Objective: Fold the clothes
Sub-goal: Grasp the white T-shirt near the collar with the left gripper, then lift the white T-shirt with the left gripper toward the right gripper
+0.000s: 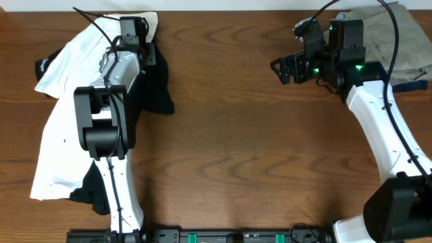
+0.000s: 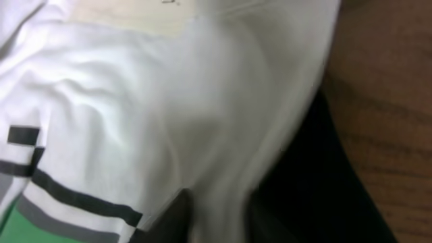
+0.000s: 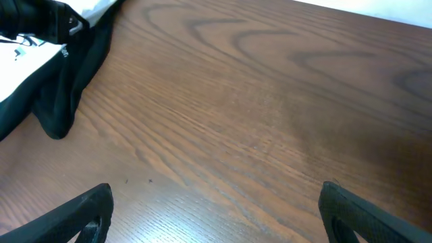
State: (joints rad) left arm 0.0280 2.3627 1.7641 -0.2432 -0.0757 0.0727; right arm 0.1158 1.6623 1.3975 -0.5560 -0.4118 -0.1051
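The white T-shirt [image 1: 57, 128] lies crumpled along the left side of the table [image 1: 236, 148], overlapping the black shirt [image 1: 158, 91], which shows at its right edge and near its lower end. Neither garment is flat, so the task is judged to be at its start. The left gripper [image 1: 133, 32] sits low over the far end of the white T-shirt, probably to take an edge and draw the garment clear. Its wrist view is filled by white cloth and the green-and-black print [image 2: 40, 202], so its opening and any hold cannot be told. The right gripper [image 3: 216, 202] hovers over bare wood, fingers spread wide and empty, probably on standby away from the garments. A khaki stack [image 1: 405, 37] rests at the far right corner. The surface is dark, grained wood. Of the room, only a pale strip beyond the far edge shows.
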